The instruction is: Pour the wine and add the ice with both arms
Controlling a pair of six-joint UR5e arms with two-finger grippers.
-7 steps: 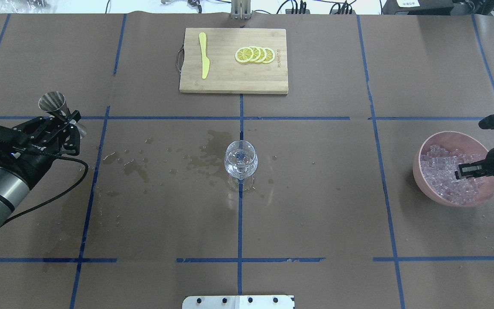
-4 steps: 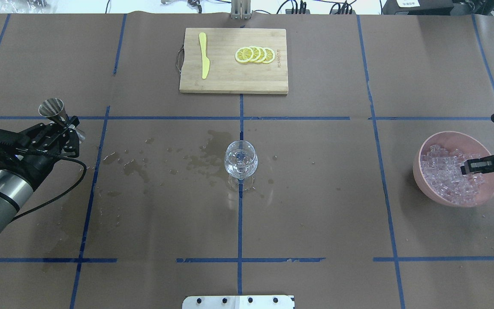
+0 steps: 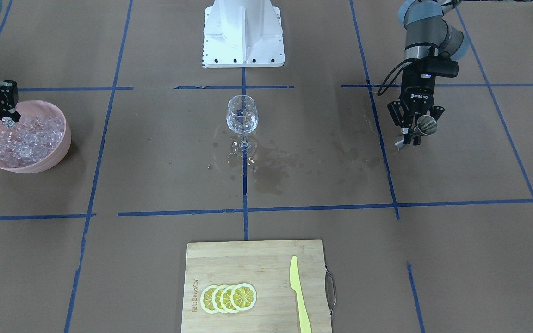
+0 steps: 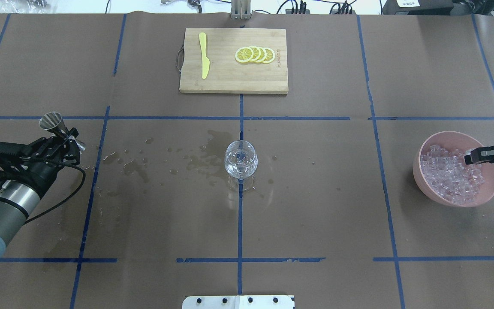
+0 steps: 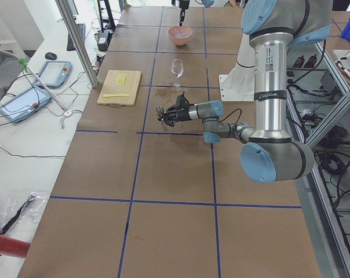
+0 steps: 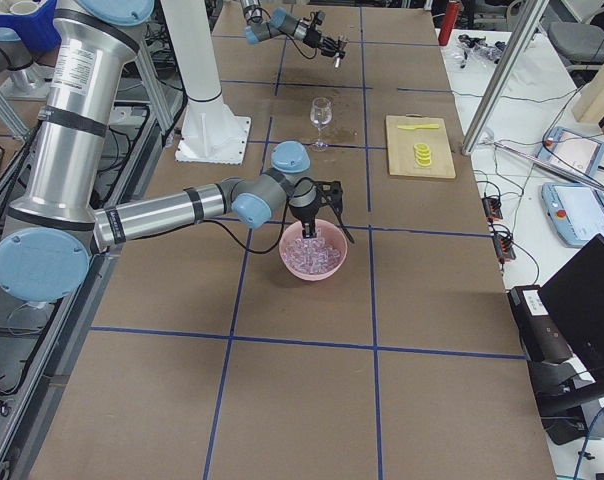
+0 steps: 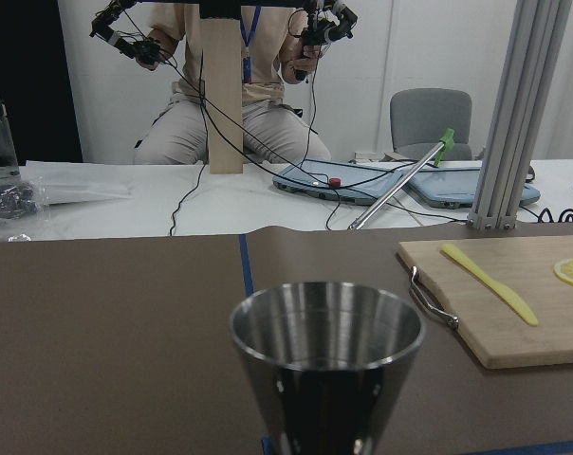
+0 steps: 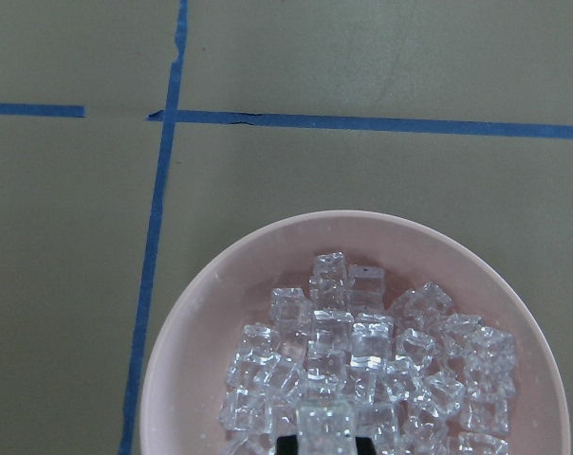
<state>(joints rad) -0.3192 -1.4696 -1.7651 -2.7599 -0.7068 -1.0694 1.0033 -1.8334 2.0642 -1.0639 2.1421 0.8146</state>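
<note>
Steel jigger (image 4: 52, 120) clamped by left gripper (image 4: 64, 136). Right gripper (image 4: 469, 157), cropped at right edge, pinched on one ice cube (image 8: 326, 427).

A jigger (image 4: 51, 120) is gripped by the left gripper (image 4: 72, 141) near the left edge of the bench (image 4: 315, 206). The right gripper (image 4: 470, 157) is held over the ice (image 4: 446, 176) in a pink bowl (image 4: 427, 191) near the right edge. A wine glass (image 4: 240, 159) is set at the centre.
</note>
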